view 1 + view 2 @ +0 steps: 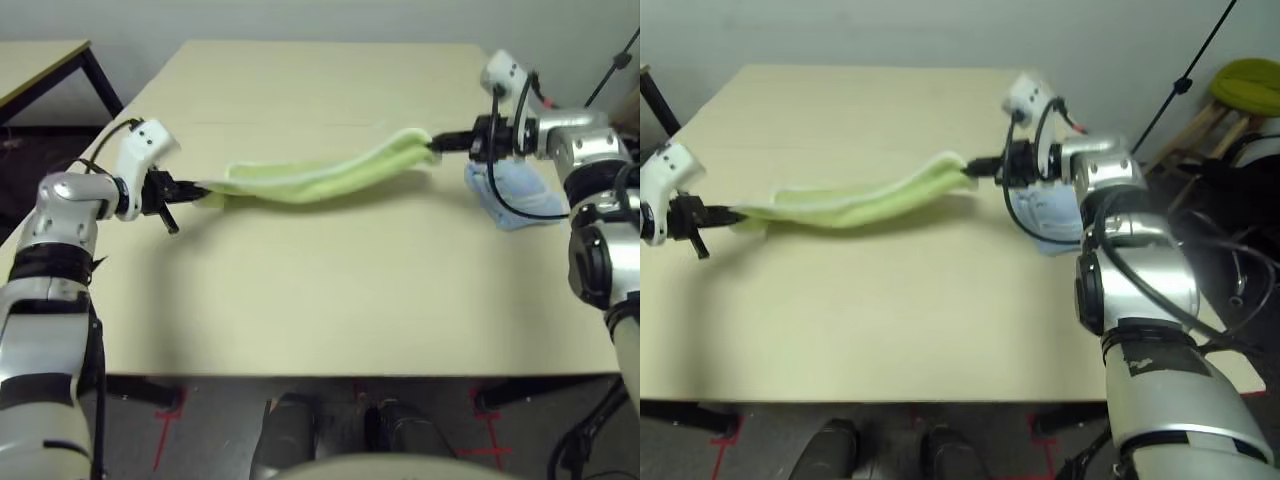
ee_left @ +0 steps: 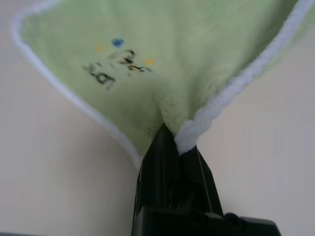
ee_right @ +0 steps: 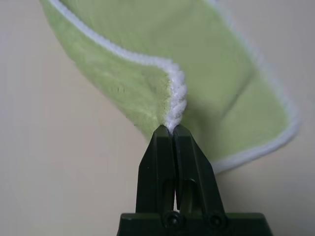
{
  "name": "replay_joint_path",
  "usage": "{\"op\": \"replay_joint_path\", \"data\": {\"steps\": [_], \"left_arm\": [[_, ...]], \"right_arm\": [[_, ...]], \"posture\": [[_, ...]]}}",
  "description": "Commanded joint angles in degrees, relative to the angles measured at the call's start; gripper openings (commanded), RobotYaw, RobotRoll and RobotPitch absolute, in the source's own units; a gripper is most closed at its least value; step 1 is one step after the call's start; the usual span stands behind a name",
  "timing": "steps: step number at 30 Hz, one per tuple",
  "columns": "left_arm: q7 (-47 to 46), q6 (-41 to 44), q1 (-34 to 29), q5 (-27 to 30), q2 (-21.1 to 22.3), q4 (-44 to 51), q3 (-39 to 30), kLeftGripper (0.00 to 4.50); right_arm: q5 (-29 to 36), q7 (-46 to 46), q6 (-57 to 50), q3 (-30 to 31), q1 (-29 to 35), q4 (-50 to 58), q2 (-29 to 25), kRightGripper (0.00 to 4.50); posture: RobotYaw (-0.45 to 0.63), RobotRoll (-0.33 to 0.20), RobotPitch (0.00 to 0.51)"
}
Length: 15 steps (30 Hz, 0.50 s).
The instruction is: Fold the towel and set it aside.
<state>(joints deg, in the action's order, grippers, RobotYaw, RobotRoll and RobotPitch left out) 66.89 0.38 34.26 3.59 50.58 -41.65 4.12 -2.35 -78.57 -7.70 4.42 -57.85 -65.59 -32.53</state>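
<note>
The towel point(image 1: 320, 178), light green with a white stitched edge, hangs stretched between the two grippers above the middle of the table point(image 1: 300, 300), sagging a little in its middle and doubled along its length. The left gripper point(image 1: 192, 190) pinches the towel's left end, its black fingers point(image 2: 167, 162) pressed together on a corner where the white edging meets. The right gripper point(image 1: 437, 147) is clamped the same way on the right end, its fingers point(image 3: 172, 152) closed on the bunched white edge.

In the left wrist view a small dark embroidery point(image 2: 115, 66) with blue, yellow and orange dots sits on the towel near the gripped corner; the lettering is too blurred to read.

A light-blue cloth point(image 1: 515, 195) lies on the table at the right, just beneath the right forearm. A second table point(image 1: 40, 65) stands at the far left.
</note>
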Motion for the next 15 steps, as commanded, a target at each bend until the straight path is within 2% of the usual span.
{"op": "replay_joint_path", "data": {"steps": [1,9,15], "left_arm": [[1.30,3.29,-2.14,1.88,0.14,4.06,-1.60,0.02],[6.11,8.10,-5.51,3.57,1.91,9.44,-1.76,0.02],[12.75,14.27,-9.45,4.98,5.69,15.82,-0.90,0.02]], "right_arm": [[-0.30,0.98,-1.07,0.22,3.37,0.82,-1.19,0.00],[1.10,-0.58,-3.27,0.00,4.69,3.21,-1.22,0.00],[1.55,-4.09,-4.54,0.82,7.68,9.60,-2.93,0.00]], "posture": [[0.17,0.000,0.099],[0.15,0.000,0.100],[0.15,0.000,0.103]]}}
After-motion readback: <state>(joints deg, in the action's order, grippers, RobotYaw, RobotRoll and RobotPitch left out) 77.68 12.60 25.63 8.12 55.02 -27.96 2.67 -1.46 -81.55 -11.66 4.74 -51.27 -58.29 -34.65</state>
